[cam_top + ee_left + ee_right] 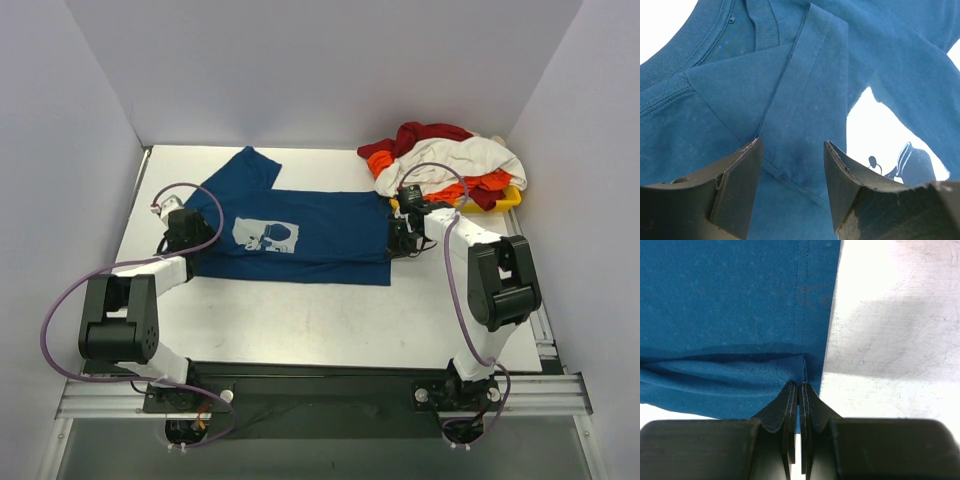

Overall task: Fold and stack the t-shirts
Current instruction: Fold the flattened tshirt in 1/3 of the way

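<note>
- Top view: the dark blue cloth t-shirt (320,235) with a pale square print lies flat on the white table (330,320). It spans from the left pincer (185,225) at its collar end to the right pincer (397,238) at its hem end. Beyond the right pincer, a heap of dark red, white and orange t-shirts (445,160) rests on a flat yellow plastic tray (512,198).
- Left wrist view: the left pincer (792,145) stands with jaws apart, just over a stitched seam near the shoulder. The ribbed collar (715,35) lies ahead to its left. It should probably close on every cloth layer there before lifting.
- Right wrist view: the right pincer (798,385) is clamped on the hem edge. Cloth bunches to its left and bare table lies to its right. Raising both ends together should keep the fold straight.
</note>
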You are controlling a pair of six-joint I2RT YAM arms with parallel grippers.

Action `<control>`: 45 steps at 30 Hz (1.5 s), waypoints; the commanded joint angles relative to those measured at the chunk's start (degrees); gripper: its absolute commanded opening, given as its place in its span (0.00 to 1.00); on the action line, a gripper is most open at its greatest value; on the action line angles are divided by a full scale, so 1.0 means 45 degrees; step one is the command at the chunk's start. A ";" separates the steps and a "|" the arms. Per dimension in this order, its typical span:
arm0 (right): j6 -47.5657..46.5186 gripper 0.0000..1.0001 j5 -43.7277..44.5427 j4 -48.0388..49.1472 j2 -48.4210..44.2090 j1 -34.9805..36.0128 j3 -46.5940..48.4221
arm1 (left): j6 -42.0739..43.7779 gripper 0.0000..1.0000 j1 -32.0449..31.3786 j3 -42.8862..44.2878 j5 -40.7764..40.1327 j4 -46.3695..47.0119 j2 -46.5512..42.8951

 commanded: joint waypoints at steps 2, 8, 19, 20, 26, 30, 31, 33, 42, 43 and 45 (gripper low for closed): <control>-0.0008 0.00 0.0218 -0.0350 -0.0400 -0.0107 0.0031 | -0.0083 0.61 0.0040 0.0834 -0.0263 -0.0707 0.0301; -0.0027 0.00 0.0101 -0.0350 -0.0185 -0.0088 0.0187 | -0.0376 0.59 0.0040 0.0893 -0.0674 -0.1118 0.0320; -0.0047 0.00 0.0023 -0.0311 -0.0028 -0.0107 0.0246 | -0.0709 0.57 0.0098 0.1439 -0.0596 -0.1783 0.0926; -0.0047 0.00 0.0023 -0.0311 -0.0009 -0.0088 0.0246 | -0.0728 0.57 0.0137 0.1478 -0.0461 -0.1822 0.1062; -0.0047 0.00 0.0023 -0.0311 -0.0009 -0.0088 0.0246 | -0.0845 0.51 0.0177 0.1537 -0.0167 -0.1783 0.1375; -0.0047 0.00 0.0023 -0.0311 -0.0009 -0.0087 0.0246 | -0.0865 0.41 0.0177 0.1518 -0.0010 -0.1686 0.1512; -0.0067 0.00 0.0023 -0.0330 -0.0028 -0.0107 0.0265 | -0.0865 0.38 0.0177 0.1518 0.0009 -0.1647 0.1551; -0.0047 0.00 0.0023 -0.0311 -0.0048 -0.0107 0.0265 | -0.0826 0.29 0.0177 0.1499 0.0029 -0.1627 0.1552; -0.0047 0.00 0.0023 -0.0311 0.0030 -0.0087 0.0324 | -0.0338 0.03 -0.0057 0.1595 0.0087 -0.1275 0.1239; -0.0067 0.00 0.0023 -0.0311 0.0050 -0.0107 0.0343 | -0.0260 0.00 -0.0174 0.1693 0.0146 -0.1333 0.1316; -0.0067 0.00 0.0004 -0.0331 0.0089 -0.0107 0.0382 | -0.0026 0.00 -0.0311 0.2043 0.0224 -0.1451 0.1434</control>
